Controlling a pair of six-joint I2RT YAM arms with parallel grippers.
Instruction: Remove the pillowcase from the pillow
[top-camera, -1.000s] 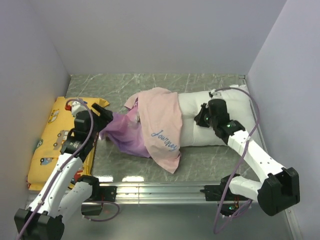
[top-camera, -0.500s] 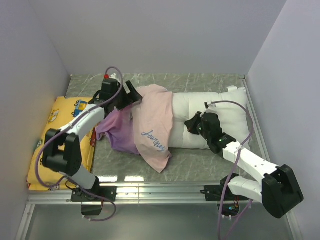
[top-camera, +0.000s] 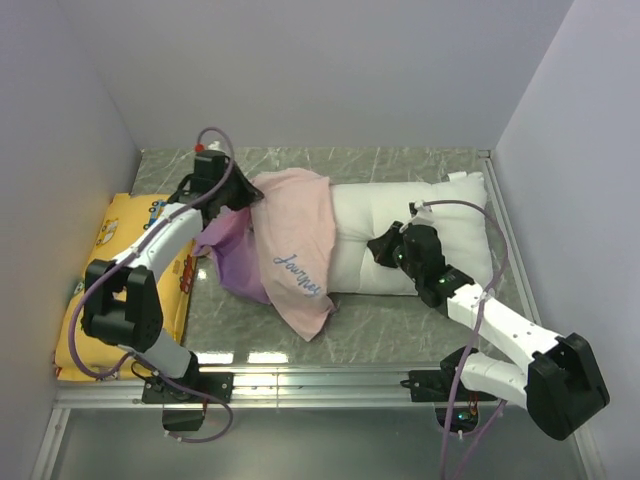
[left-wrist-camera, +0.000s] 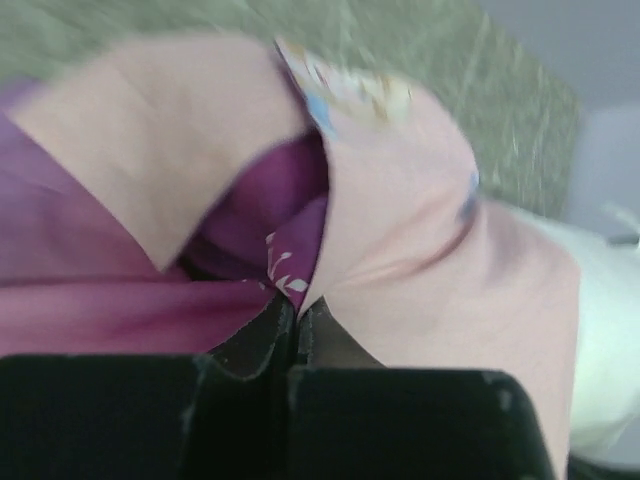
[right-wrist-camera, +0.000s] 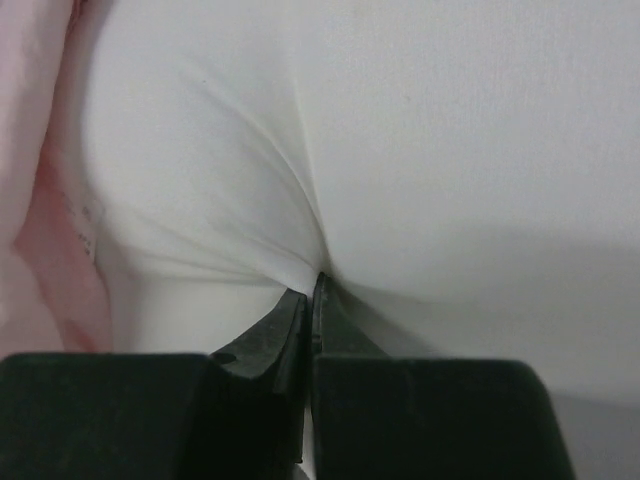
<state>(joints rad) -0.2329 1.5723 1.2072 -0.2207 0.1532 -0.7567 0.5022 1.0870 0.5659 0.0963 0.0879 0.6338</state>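
Pinching tight, the left gripper (left-wrist-camera: 295, 312) is clamped shut on the pillowcase (top-camera: 295, 235), bunched over the left end of the pillow (top-camera: 360, 225) on the table (top-camera: 400, 165), while the right gripper (right-wrist-camera: 312, 288) is closed on a pucker of bare pillow.

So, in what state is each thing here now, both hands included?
pillowcase: partly pulled off, pink outer side out, bunched over one end of the pillow.
pillow: lying flat, more than half of it bare.
left hand: shut, pinching pillowcase fabric.
right hand: shut, pinching the white pillow.
yellow cushion: lying flat, no hand on it.
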